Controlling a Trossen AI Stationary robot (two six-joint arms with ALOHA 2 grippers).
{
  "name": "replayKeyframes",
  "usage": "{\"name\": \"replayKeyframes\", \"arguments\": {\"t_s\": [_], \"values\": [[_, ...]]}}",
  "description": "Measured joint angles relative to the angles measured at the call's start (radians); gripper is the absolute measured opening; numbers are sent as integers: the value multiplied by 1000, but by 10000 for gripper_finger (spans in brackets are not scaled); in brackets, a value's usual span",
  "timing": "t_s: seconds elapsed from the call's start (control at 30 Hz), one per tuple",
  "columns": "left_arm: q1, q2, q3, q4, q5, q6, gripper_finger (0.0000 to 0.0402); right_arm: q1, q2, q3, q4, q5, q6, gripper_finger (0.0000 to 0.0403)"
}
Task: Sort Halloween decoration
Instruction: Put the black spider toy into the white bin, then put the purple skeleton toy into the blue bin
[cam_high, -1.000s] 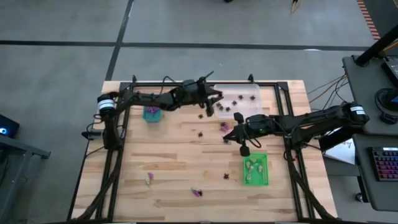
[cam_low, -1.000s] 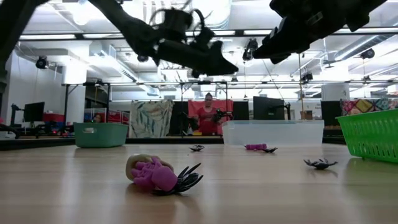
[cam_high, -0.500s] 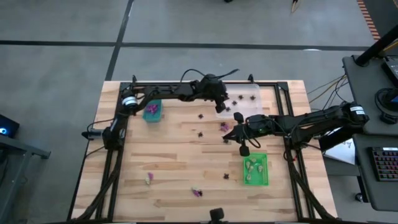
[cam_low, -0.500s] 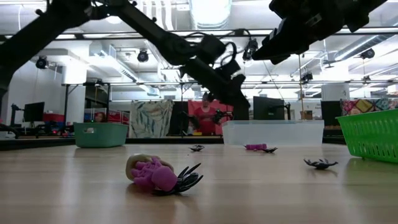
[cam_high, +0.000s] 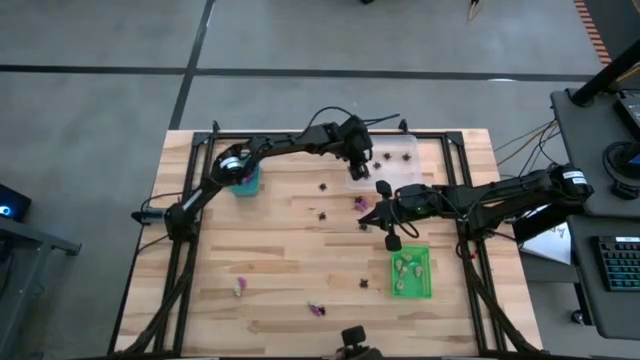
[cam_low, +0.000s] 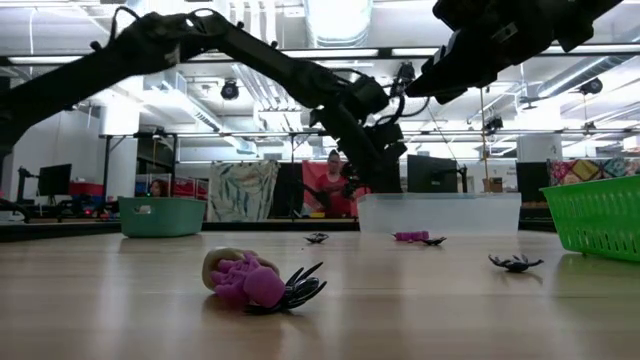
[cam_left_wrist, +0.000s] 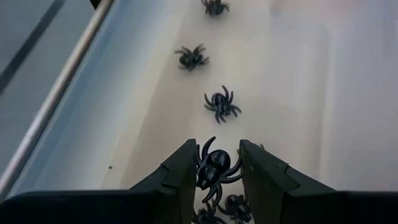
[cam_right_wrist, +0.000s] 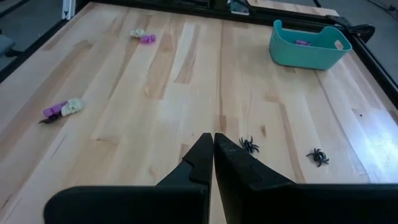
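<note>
left gripper (cam_left_wrist: 214, 171) has come down over the clear tray (cam_high: 400, 150) at twelve o'clock, fingers pinching a black spider (cam_left_wrist: 214, 169) above other spiders lying inside. right gripper (cam_right_wrist: 213, 155), pressed together and empty, hangs at three o'clock above the table (cam_right_wrist: 155, 93).

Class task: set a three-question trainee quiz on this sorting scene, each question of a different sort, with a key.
1. True or false: the left gripper holds a black spider.
2. Over which tray does it hang? A teal B clear C green
3. Fill in: the right gripper is ___.

Key: 1 true. 2 B, the clear tray. 3 shut, with nothing in it, above the table.
</note>
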Motion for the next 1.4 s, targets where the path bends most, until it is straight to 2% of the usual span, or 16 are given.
{"name": "replayKeyframes", "arguments": {"t_s": [0.17,0.33,0.63,0.9,1.23,1.4], "values": [[1,69,132,-115,-1,-16,99,0,0,0,-1,0,2,9],[0,124,227,-198,-1,-17,131,0,0,0,-1,0,2,9],[1,123,235,-213,1,-17,191,0,0,0,-1,0,10,9],[1,30,234,-234,1,-10,192,1,-1,0,2,-1,8,9],[-37,-135,221,-347,1,28,192,14,-1,0,4,-2,-17,9],[-61,-217,163,-353,4,41,192,36,-1,0,7,-2,-17,9]]}}
